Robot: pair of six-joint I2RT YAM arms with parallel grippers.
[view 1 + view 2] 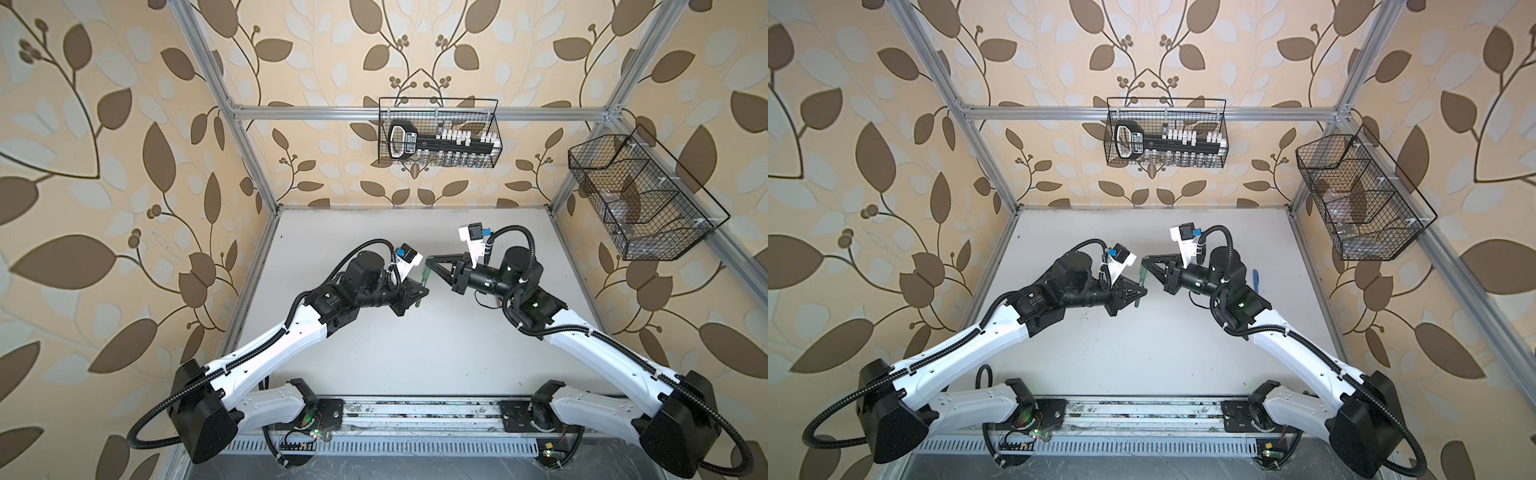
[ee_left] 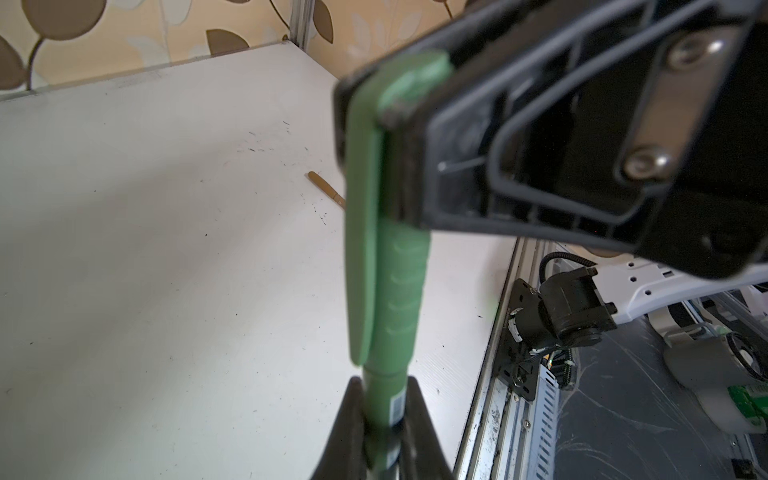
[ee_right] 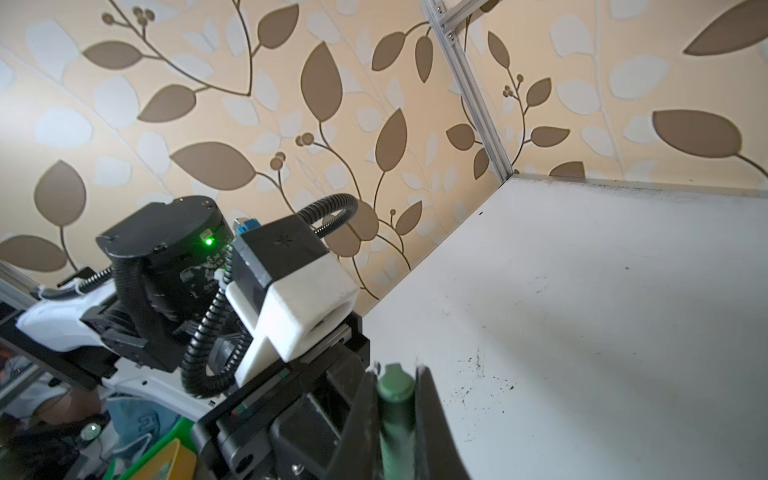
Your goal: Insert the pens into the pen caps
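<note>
One pale-green pen (image 2: 385,401), ribbed clipped cap (image 2: 401,286).

The white table (image 1: 415,345) bore scattered dark specks (image 2: 255,147). Above its far edge hung a wire basket (image 1: 438,133) holding what looked like a black-handled rack (image 1: 440,144) of white pieces. A divided mesh basket (image 1: 640,199) hung above its right edge.

Green pen (image 2: 383,395), green cap (image 2: 401,291), tan pen (image 2: 326,192), blue pen (image 1: 1256,277), brown-leaf wallpaper (image 1: 104,166)
</note>
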